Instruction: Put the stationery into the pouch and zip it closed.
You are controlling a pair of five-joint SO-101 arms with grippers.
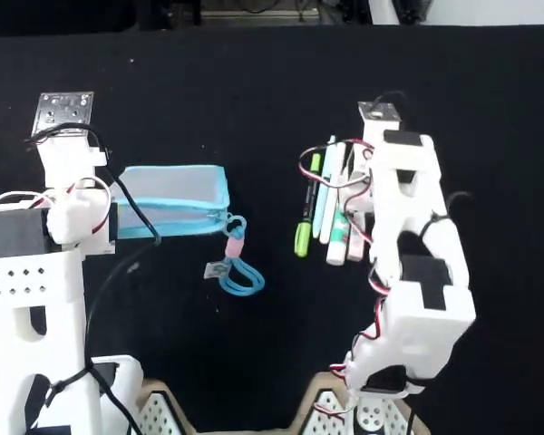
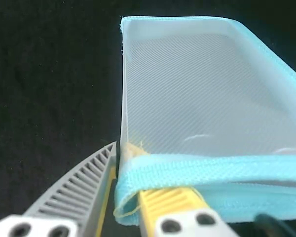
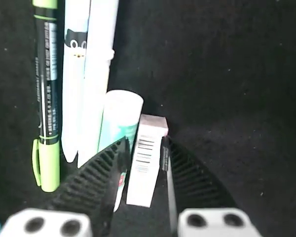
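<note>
**Right pincer astride the eraser, left pincer on the pouch corner**

The right pincer (image 3: 144, 143) has its fingers apart, one along each long side of the eraser (image 3: 145, 158). They sit close beside its edges, and I cannot tell whether they touch it. Just outside the finger on the pouch side lies the glue stick (image 3: 119, 111), its capped end reaching past that fingertip. Beyond it come two white pens (image 3: 99, 74) and then the green marker (image 3: 46, 98), all side by side with edges touching or nearly so. Black worktop (image 3: 237, 74) shows past the eraser's far end and outside the other finger.

The left pincer (image 2: 121, 148) is clamped on a corner of the pouch (image 2: 202, 94). Its yellow finger is tucked beneath the teal zip edge and its grey finger sits outside the end seam. The pouch stretches away from the tips. From above, the zip pull (image 1: 236, 237) and the blue cord loop (image 1: 240, 276) lie off the pouch end farthest from this pincer. They sit on the strip of worktop between pouch and marker.
</note>
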